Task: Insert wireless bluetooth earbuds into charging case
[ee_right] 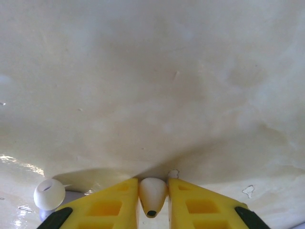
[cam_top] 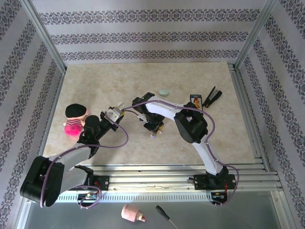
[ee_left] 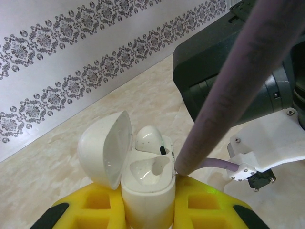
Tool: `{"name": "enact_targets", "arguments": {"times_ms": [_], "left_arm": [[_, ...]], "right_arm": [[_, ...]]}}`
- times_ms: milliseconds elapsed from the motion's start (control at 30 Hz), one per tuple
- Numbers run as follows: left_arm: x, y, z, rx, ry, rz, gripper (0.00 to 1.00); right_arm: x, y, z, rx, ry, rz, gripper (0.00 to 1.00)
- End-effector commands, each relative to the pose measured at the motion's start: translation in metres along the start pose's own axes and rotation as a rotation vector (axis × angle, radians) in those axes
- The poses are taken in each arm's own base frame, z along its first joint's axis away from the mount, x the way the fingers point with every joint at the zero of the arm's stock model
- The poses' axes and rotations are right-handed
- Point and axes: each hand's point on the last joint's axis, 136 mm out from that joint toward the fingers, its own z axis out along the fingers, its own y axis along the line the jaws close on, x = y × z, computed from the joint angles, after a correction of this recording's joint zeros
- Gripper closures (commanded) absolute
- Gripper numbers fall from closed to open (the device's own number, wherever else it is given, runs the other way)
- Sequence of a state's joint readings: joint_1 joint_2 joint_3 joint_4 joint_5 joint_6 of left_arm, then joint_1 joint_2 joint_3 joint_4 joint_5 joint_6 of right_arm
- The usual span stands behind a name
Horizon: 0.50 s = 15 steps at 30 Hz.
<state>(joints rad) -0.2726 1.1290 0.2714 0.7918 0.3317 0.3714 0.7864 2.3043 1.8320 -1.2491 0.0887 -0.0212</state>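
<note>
The left gripper (ee_left: 148, 210) clamps the charging case (ee_left: 147, 188) upright, left of the table's (cam_top: 214, 95) middle, lid swung open leftward, a seated earbud (ee_left: 148, 139) in its far slot. The right gripper (ee_right: 152, 183) pinches a white earbud (ee_right: 152, 194) near the table's middle, long axis along the fingers, dark-tipped stem toward the wrist.

A beige marbled table (cam_top: 143, 81) is seen, with a pale green case (cam_top: 164, 91), a small black and orange device (cam_top: 195, 100) and a black clip (cam_top: 213, 97) laid towards its far right. A pink plush toy (cam_top: 75, 121) is set near the left edge, and 1 whitish earbud (ee_right: 49, 194) is laid on the surface.
</note>
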Motion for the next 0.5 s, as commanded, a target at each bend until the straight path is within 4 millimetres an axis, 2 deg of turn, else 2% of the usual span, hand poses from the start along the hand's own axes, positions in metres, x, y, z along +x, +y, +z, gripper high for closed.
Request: {"name": "enact_targets", "arguments": {"times_ms": [0, 200, 467], "left_arm": [[-0.002, -0.007, 0.001, 0.053, -0.014, 0.023, 1.00], [-0.005, -0.013, 0.003, 0.091, -0.031, 0.022, 1.00], [-0.017, -0.020, 0.010, 0.144, -0.082, -0.024, 1.00]], "right_arm": [[-0.006, -0.013, 0.002, 0.042, -0.042, 0.049, 0.81], [-0.009, -0.016, -0.026, -0.006, -0.203, 0.135, 0.81], [-0.005, -0.042, -0.073, -0.048, -0.478, 0.327, 0.81]]}}
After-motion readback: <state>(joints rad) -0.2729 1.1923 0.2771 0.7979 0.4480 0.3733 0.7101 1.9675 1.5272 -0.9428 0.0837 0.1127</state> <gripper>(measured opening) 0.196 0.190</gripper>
